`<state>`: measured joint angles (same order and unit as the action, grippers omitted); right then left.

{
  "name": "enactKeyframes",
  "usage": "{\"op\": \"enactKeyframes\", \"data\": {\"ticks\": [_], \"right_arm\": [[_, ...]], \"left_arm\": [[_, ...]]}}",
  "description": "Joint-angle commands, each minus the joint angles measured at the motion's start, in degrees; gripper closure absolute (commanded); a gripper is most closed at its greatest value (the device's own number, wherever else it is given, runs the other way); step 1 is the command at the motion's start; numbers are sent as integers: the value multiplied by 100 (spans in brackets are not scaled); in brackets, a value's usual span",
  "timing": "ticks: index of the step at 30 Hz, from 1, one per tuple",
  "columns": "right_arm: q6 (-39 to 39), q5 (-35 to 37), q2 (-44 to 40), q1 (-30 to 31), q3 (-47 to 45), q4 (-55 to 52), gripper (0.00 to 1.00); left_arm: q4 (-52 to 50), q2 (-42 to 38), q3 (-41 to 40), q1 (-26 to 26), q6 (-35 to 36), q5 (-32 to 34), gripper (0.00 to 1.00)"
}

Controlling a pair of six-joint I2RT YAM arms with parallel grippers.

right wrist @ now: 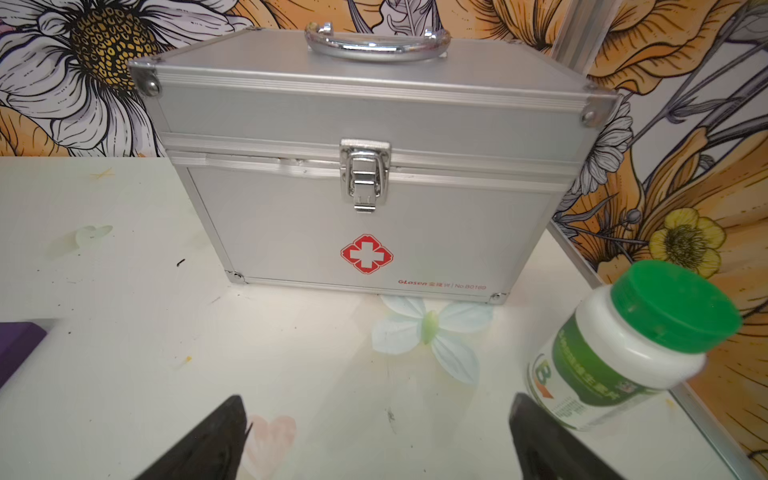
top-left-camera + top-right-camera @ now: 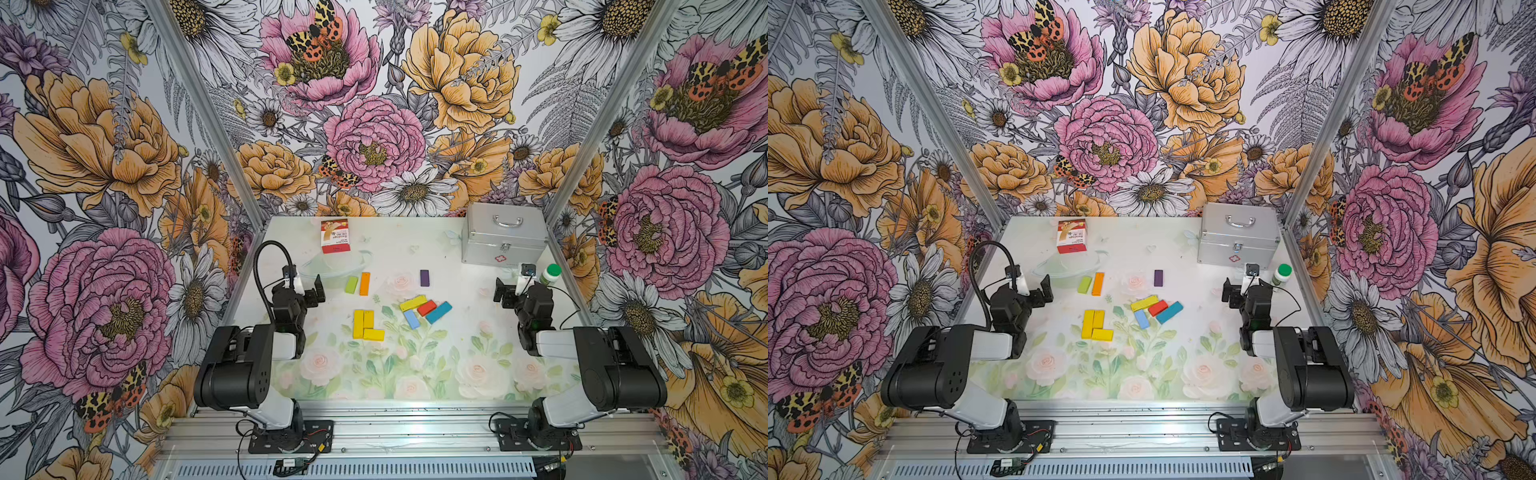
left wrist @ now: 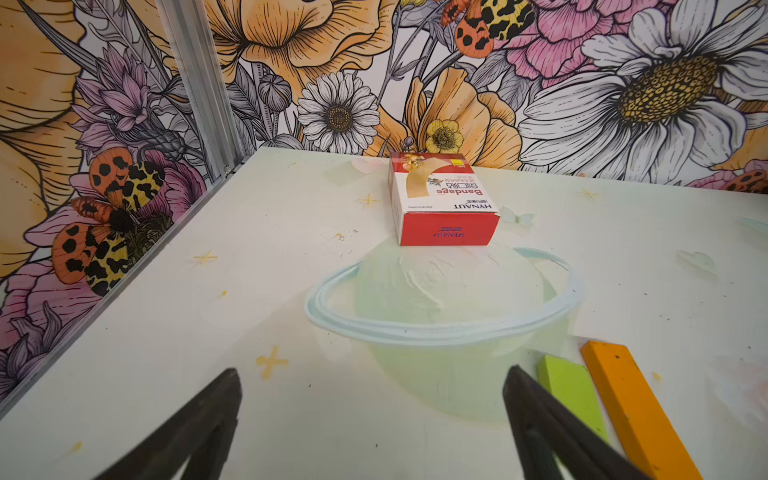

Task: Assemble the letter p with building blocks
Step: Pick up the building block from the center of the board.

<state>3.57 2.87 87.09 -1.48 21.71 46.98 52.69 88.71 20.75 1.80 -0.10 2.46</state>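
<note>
Flowered walls (image 2: 374, 104) are enclosing a pale tabletop (image 2: 415, 374). Nearest, three yellow blocks (image 2: 368, 325) are lying in an L, touching. Just beyond, a yellow, red, teal and light blue cluster (image 2: 427, 309) is sitting. Further, the left pincer (image 3: 372, 376) is hovering wide apart beside the green block (image 2: 351, 284) and orange block (image 2: 364, 284); the right pincer (image 1: 376, 402), also apart, is hanging well right of the purple block (image 2: 424, 278). Farthest, a bandage box (image 2: 335, 236) and silver case (image 2: 504, 239) are standing.
</note>
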Motion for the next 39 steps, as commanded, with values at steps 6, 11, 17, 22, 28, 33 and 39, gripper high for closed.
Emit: {"op": "enactKeyframes", "data": {"ticks": [6,11,17,22,28,33,39], "right_arm": [[61,-68,54,-28,192,-57,1],[59,-59,45,-27,180,-56,1],[64,-50,51,-18,188,-50,1],[33,398,-305,131,394,-819,1],[710,717,-768,464,2286,-4355,1],[1297,499,-562,687,2702,-5242,1],[1701,185,-393,833,2892,-5785,1]], "left_arm": [[596,14,-168,378,-254,-752,1],[361,-2,-62,244,-206,-367,1],[8,-20,104,-58,9,150,1],[-16,-488,-71,-560,458,679,1],[-2694,-1991,838,-1595,456,1696,2],[-4957,-1770,2403,-1685,-758,1277,1],[-6944,-452,4335,-2000,-1533,570,1]]}}
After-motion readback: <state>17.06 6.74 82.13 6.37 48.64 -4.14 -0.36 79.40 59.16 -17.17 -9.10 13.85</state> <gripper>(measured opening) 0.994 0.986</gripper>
